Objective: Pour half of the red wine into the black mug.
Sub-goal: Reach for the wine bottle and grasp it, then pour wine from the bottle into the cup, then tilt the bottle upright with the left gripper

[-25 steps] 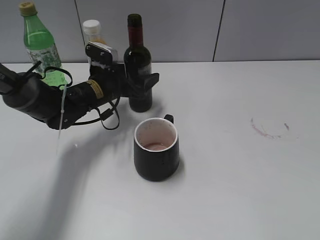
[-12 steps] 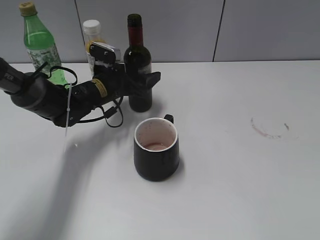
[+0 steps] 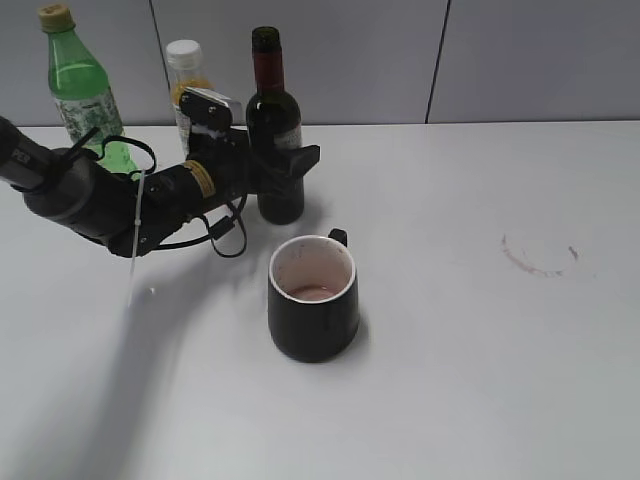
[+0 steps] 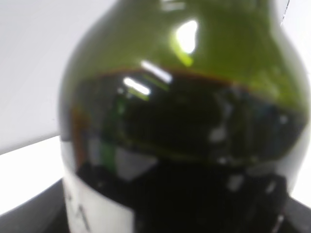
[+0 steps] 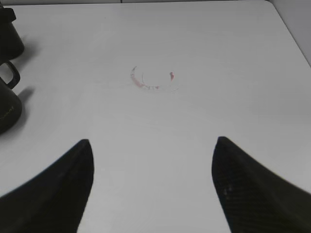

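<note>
The red wine bottle (image 3: 275, 110), dark glass with a dark red foil neck, stands on the white table behind the black mug (image 3: 315, 330). My left gripper (image 3: 290, 160) reaches in from the left and is shut around the bottle's body. In the left wrist view the bottle (image 4: 184, 121) fills the frame, with the wine level near the shoulder. The jaws themselves show dark and blurred in the bottom corners there. The mug has a white inside with a little red liquid at the bottom. Its edge also shows in the right wrist view (image 5: 7, 107). My right gripper (image 5: 153, 140) is open and empty over bare table.
A green plastic bottle (image 3: 75, 85) and an orange juice bottle with a white cap (image 3: 185, 60) stand at the back left, behind my left arm. A red ring stain (image 3: 540, 258) marks the table at the right, also in the right wrist view (image 5: 153, 80).
My left arm has barely moved, but its gripper has closed on the bottle. The bottle's neck has leaned a little to the left while its base has stayed put. The mug has not moved.
</note>
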`<state>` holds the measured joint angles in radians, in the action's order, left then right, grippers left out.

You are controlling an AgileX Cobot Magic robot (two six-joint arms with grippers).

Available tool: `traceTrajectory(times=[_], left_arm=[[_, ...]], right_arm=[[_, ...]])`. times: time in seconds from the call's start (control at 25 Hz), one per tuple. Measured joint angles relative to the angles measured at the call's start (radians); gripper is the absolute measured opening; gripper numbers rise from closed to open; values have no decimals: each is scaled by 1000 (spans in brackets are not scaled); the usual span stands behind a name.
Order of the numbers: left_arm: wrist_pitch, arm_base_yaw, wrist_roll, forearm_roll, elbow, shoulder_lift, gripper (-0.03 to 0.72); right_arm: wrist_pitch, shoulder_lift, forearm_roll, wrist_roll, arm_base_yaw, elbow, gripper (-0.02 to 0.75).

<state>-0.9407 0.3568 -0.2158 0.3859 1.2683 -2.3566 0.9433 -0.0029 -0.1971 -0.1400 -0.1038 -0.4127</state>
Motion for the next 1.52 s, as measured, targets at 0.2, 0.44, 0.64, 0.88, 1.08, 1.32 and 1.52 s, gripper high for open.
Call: traceTrajectory(times=[0.2,0.44,0.64,0.88,1.08,1.32,1.52], left_arm=[[-4,0,0,0,-2,2,555],[21,0,-2,-4,-63,66,547],[22,0,65,-33,-152,177,547],[8,0,123,-109,-293,306,546],[8,0,224,-205,-445,424,546],[8,0,306,-320,-628,580,546],[8,0,371,-433,-765,708,546]], right_arm=[[0,0,0,0,0,0,573],[0,0,0,0,0,0,573],[0,0,0,0,0,0,573],[0,0,0,0,0,0,573],[0,0,0,0,0,0,573],[1,0,0,0,0,0,573],[1,0,0,0,0,0,573]])
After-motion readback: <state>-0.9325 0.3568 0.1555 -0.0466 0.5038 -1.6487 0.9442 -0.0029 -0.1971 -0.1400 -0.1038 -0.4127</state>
